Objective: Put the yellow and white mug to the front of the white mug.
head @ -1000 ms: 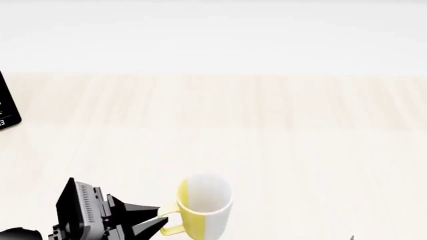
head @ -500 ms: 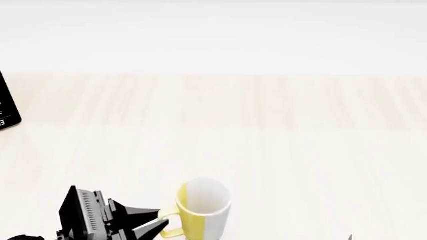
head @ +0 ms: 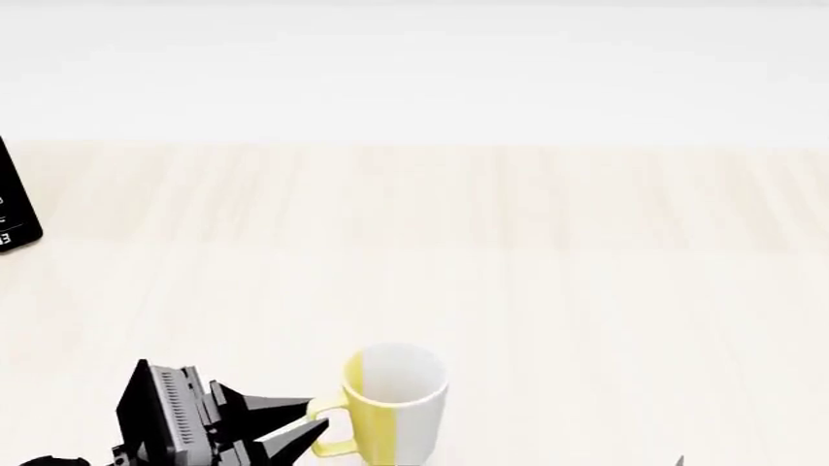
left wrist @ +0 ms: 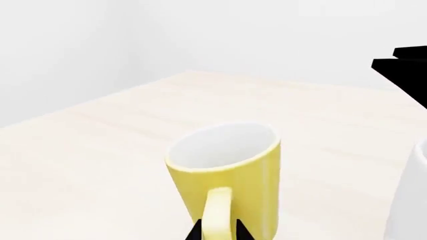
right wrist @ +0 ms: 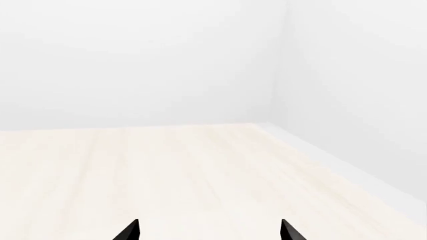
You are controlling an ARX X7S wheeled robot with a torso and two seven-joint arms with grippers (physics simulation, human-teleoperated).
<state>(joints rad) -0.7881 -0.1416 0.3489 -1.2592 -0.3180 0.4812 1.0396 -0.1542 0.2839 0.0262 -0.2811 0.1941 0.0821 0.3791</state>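
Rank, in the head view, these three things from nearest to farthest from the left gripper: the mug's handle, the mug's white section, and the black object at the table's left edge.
From the left gripper:
1. The handle of the yellow and white mug, right at the fingertips.
2. The mug's white section, on the side away from the gripper.
3. The black object, far back at the left edge of the table.

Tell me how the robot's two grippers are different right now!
The left gripper is closed on the yellow and white mug's handle; the right gripper holds nothing. The left one's jaws pinch close together; the right one's stand wide apart over bare table. Both have black, pointed tips.
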